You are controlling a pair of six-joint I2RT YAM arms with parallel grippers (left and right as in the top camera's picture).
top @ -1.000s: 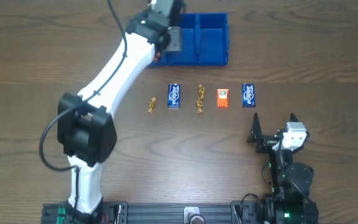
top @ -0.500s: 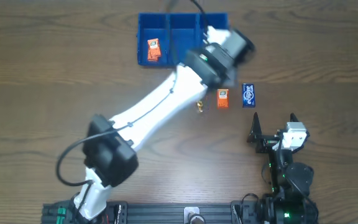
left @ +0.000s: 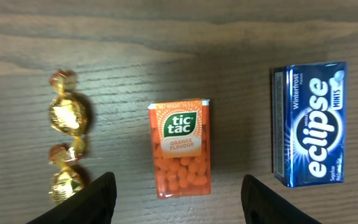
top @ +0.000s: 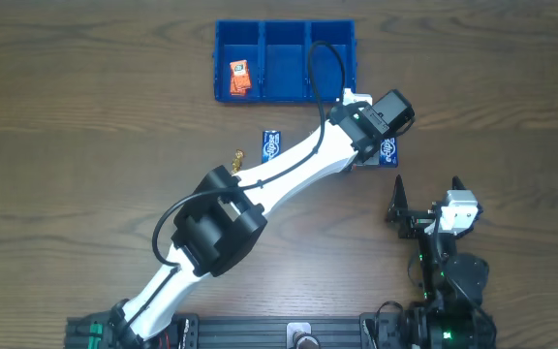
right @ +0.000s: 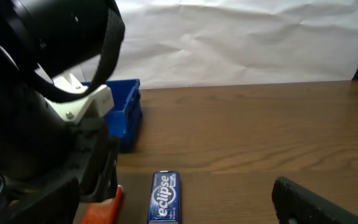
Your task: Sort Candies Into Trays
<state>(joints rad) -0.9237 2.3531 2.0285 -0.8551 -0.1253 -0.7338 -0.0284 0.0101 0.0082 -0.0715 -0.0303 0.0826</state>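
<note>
My left gripper (left: pixel 178 182) is open and hovers over the orange candy box (left: pixel 180 148), one finger on each side of it. Beside that box lie a blue mint box (left: pixel 309 132) and two gold-wrapped candies (left: pixel 67 115). The left arm (top: pixel 289 170) stretches across the row of candies towards the right. The blue three-part tray (top: pixel 284 92) at the back holds two more orange boxes (top: pixel 240 78) in its left compartment. A second blue mint box (top: pixel 272 145) and a gold candy (top: pixel 237 158) lie left of the arm. My right gripper (top: pixel 425 194) is open near the front, holding nothing.
From the right wrist, the left arm's black wrist (right: pixel 42 93) looms close, with the blue mint box (right: pixel 165 196) and the tray (right: pixel 120 115) beyond. Bare wood table lies left of the tray and in front of the candy row.
The left arm left an orange box in the tray's left compartment, then swung right and down the view until it hung over the orange box in the row. The right arm stayed still.
</note>
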